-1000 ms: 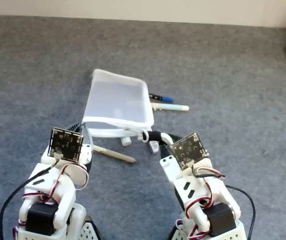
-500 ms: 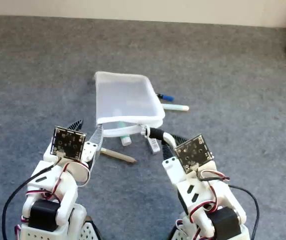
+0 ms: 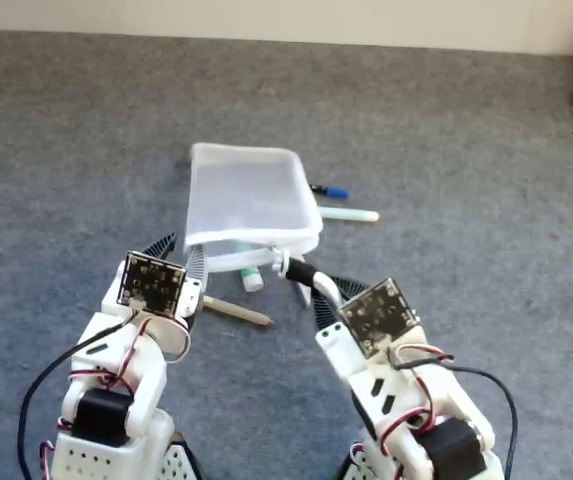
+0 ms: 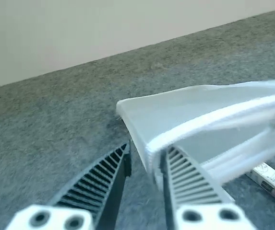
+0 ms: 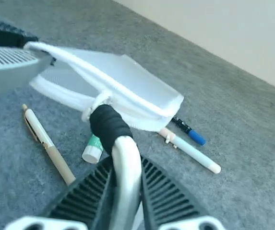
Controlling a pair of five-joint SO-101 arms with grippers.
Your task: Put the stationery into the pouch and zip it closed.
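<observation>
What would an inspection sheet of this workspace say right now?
Surface: grey carpet, flat.
Job's things: white translucent pouch, mouth open toward the arms; black pen with blue cap and pale green pen beside it; beige pen and small green-and-white tube before its mouth.
Clutter: nothing seen.
Hands: left hand open, pouch rim between its fingers; right hand shut on the pouch's own white strap with a black sleeve.
Cables: red, white and black wires on both arms.
Surroundings: pale wall beyond the carpet.
</observation>
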